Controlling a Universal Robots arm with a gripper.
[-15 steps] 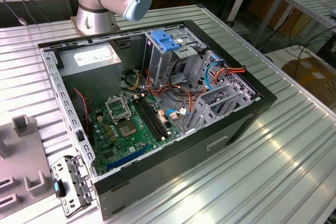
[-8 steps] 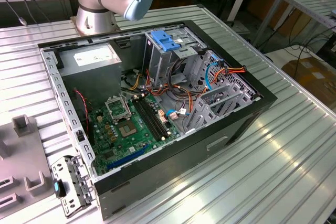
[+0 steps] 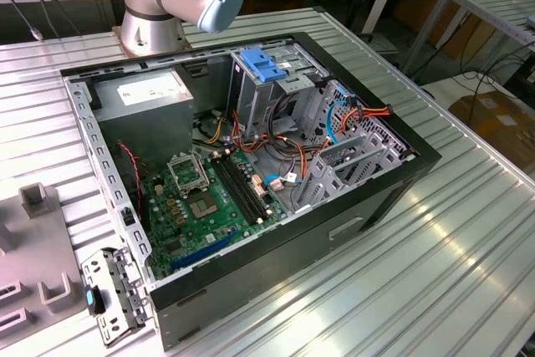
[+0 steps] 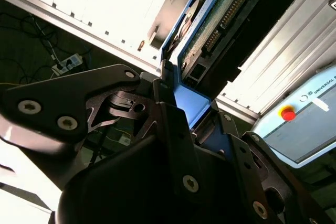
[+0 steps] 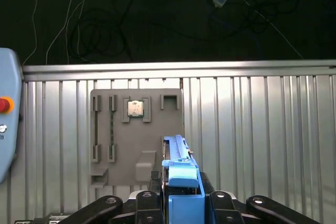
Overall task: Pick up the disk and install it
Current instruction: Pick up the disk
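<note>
Lying left of centre in the first wrist view is a grey fixture plate [image 5: 121, 145]; right of it, lower centre, the claw [image 5: 182, 200] clamps the disk [image 5: 182, 177] edge-on. A square, firm hold seems wise. The second wrist view adds its green circuit board [image 4: 210, 24]; the exterior view, the open computer case [image 3: 376, 198].

Print marks the pendant [image 4: 304, 129], partly cropped but readable.
</note>
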